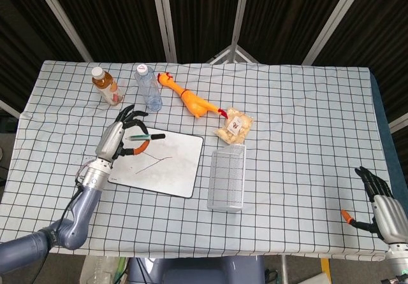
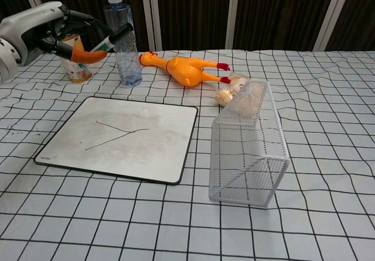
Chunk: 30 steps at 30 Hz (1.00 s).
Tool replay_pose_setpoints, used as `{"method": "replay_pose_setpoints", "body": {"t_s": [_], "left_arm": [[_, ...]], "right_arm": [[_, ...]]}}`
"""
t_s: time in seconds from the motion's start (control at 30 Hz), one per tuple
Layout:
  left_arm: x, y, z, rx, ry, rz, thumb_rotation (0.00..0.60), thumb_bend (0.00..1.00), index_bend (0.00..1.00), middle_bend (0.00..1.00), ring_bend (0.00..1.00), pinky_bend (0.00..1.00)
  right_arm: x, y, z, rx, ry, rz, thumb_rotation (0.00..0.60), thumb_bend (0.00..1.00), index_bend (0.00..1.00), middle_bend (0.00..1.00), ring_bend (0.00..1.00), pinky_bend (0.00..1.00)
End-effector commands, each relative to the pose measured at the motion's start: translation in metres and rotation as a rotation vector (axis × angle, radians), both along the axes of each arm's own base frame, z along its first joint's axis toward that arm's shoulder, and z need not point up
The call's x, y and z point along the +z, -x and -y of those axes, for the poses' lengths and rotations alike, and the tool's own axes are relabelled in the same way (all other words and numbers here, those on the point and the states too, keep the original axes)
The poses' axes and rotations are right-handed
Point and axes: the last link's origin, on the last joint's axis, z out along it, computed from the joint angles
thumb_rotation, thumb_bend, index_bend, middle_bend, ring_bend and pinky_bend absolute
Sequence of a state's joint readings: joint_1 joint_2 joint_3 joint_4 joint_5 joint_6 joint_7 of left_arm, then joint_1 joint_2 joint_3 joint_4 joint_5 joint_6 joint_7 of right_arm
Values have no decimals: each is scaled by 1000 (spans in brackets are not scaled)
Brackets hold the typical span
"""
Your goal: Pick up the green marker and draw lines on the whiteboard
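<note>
My table (image 1: 306,125) wears a white cloth with a black grid, and behind it hang dark slatted panels crossed by pale metal struts. On the cloth, largest first, lie the whiteboard (image 2: 140,150) with thin drawn lines on it, a white wire basket (image 2: 249,150) on its side to the board's right, a clear water bottle (image 2: 122,38), a rubber chicken (image 2: 184,69), a tea bottle (image 1: 105,85) and a small snack bag (image 1: 233,127).

My left hand (image 2: 44,33) is raised above the board's far left corner, near the bottles, fingers curled around the green marker (image 2: 111,38). The marker is tilted in my grip, black end up, clear of the board.

My right hand (image 1: 381,204) is held above the table's near right corner, well apart from everything, fingers spread and holding nothing.
</note>
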State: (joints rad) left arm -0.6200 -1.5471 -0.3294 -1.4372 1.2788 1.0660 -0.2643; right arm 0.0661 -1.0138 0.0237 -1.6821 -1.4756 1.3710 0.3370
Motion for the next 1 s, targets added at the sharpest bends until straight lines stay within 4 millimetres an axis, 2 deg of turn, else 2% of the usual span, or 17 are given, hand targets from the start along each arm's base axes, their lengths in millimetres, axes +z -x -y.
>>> {"method": "replay_pose_setpoints", "body": {"t_s": [0.03, 0.23, 0.57, 0.67, 0.8, 0.9, 1.0], "left_arm": [[5, 21, -10, -82, -59, -354, 600, 494, 697, 211, 13, 32], [-3, 53, -8, -139, -68, -664, 600, 457, 697, 211, 13, 30], [-14, 91, -1, -94, -28, -808, 600, 424, 680, 185, 12, 27], [-15, 96, 1, -86, -24, -824, 600, 384, 620, 138, 6, 10], [-16, 102, 2, -71, -23, -844, 600, 297, 473, 20, 0, 0], [-15, 104, 3, -61, -19, -842, 600, 265, 388, 0, 0, 0], [-12, 106, 4, -44, -16, -834, 600, 257, 351, 0, 0, 0]], "right_arm": [[0, 0, 0, 0, 0, -1, 600, 268, 0, 0, 0, 0], [0, 0, 0, -1, 2, -3, 600, 268, 0, 0, 0, 0], [0, 0, 0, -1, 2, -6, 600, 268, 0, 0, 0, 0], [0, 0, 0, -1, 3, -7, 600, 268, 0, 0, 0, 0], [0, -1, 0, 1, 2, -8, 600, 268, 0, 0, 0, 0], [0, -1, -1, 1, 1, -9, 600, 268, 0, 0, 0, 0], [0, -1, -1, 1, 3, -9, 600, 268, 0, 0, 0, 0]]}}
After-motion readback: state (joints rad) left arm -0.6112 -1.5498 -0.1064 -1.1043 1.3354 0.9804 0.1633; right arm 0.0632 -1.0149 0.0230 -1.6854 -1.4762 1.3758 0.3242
